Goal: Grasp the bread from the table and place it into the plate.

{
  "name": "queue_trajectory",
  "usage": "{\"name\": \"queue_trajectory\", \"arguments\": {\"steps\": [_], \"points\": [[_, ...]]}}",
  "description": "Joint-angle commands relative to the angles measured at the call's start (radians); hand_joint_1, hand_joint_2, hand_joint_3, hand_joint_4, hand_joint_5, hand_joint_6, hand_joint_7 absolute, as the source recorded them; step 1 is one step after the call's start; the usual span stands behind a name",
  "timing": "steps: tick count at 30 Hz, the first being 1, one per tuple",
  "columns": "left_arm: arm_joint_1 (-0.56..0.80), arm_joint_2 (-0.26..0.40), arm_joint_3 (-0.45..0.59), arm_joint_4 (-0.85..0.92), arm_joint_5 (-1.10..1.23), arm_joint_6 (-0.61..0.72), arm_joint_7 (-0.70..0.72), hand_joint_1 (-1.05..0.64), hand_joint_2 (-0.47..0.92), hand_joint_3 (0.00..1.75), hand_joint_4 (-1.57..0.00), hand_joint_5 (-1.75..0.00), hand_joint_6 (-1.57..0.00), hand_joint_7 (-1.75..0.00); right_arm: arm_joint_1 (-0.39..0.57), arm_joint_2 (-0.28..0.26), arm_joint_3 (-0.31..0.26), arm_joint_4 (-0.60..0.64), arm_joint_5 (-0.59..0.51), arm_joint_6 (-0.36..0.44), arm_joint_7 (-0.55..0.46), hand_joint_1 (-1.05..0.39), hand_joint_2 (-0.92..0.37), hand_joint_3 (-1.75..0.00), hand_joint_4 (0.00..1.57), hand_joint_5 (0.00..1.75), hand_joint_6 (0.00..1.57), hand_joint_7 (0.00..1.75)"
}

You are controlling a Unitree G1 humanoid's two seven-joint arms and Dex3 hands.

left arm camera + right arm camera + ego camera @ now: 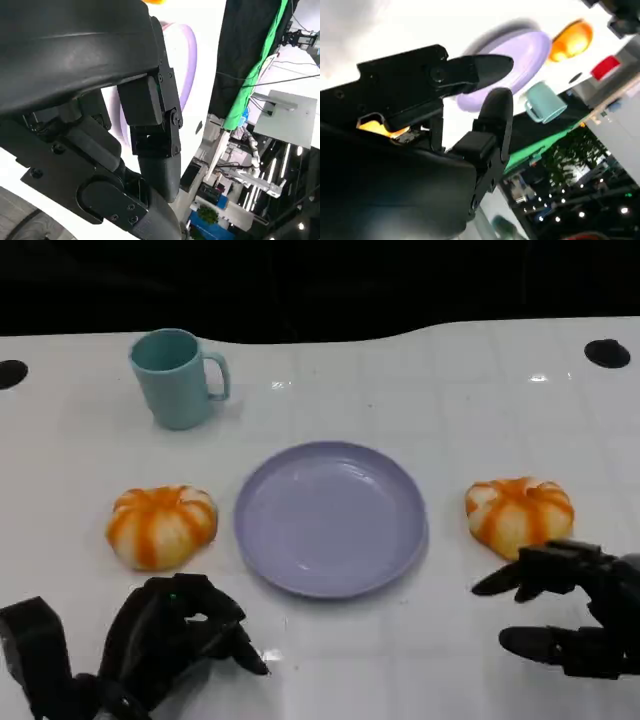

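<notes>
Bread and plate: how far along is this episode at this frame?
Nothing is placed yet: the purple plate holds nothing. Both orange-striped bread rolls sit on the white table, one left of the plate, one right of it. In hand: the right robot hand is open just in front of the right roll, not touching it. The left robot hand has its fingers curled, holding nothing. Grasping and placing remain.

A teal mug stands upright toward the far left of the white worktop, handle to the right, while a green cloth hangs beside the worktop in the left wrist view.
</notes>
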Motion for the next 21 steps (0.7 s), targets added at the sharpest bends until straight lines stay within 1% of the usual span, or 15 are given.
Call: {"name": "queue_trajectory", "arguments": {"steps": [1,4,6,8,9,13,17,21], "points": [[-0.013,0.013,0.006,0.011,-0.008,0.011,-0.003,-1.05,0.67,0.00,-1.57,-0.60,-1.57,-0.32,-0.021,-0.045,-0.020,-0.054,-0.085,0.042,-0.064,-0.55,-0.92,-0.18,0.47,0.56,0.63,0.12],[-0.018,0.012,0.007,0.027,-0.002,-0.008,-0.003,-1.05,0.67,0.00,-1.57,-0.60,-1.57,-0.32,-0.026,-0.074,-0.019,-0.094,-0.151,0.096,-0.082,-0.52,-0.92,-0.14,0.48,0.30,0.60,0.02],[-0.021,0.013,0.007,0.036,0.000,-0.018,-0.003,-1.05,0.68,0.01,-1.57,-0.61,-1.57,-0.33,-0.034,-0.095,-0.012,-0.119,-0.206,0.129,-0.094,-0.49,-0.92,-0.10,0.46,0.22,0.56,0.00],[-0.022,0.013,0.008,0.036,-0.003,-0.014,-0.003,-1.05,0.68,0.00,-1.57,-0.61,-1.57,-0.33,-0.046,-0.111,0.005,-0.139,-0.278,0.172,-0.110,-0.48,-0.92,-0.08,0.42,0.18,0.52,0.00],[-0.022,0.013,0.009,0.034,-0.005,-0.008,-0.003,-1.05,0.67,0.00,-1.57,-0.61,-1.57,-0.33,-0.054,-0.118,0.017,-0.148,-0.320,0.198,-0.121,-0.49,-0.92,-0.07,0.37,0.14,0.48,0.00],[-0.021,0.015,0.008,0.032,-0.002,-0.011,-0.001,-1.05,0.67,0.00,-1.57,-0.61,-1.57,-0.33,-0.090,-0.126,0.067,-0.155,-0.434,0.287,-0.161,-0.48,-0.90,-0.03,0.28,0.08,0.40,0.00],[-0.023,0.014,0.008,0.039,0.001,-0.020,-0.001,-1.05,0.68,0.01,-1.57,-0.61,-1.57,-0.33,-0.141,-0.133,0.118,-0.120,-0.501,0.358,-0.194,-0.48,-0.90,-0.01,0.25,0.06,0.35,0.00],[-0.025,0.012,0.008,0.041,0.003,-0.024,0.003,-1.05,0.68,0.00,-1.57,-0.61,-1.57,-0.33,-0.200,-0.141,0.168,-0.059,-0.541,0.418,-0.216,-0.49,-0.88,0.00,0.22,0.04,0.31,0.00]]}}
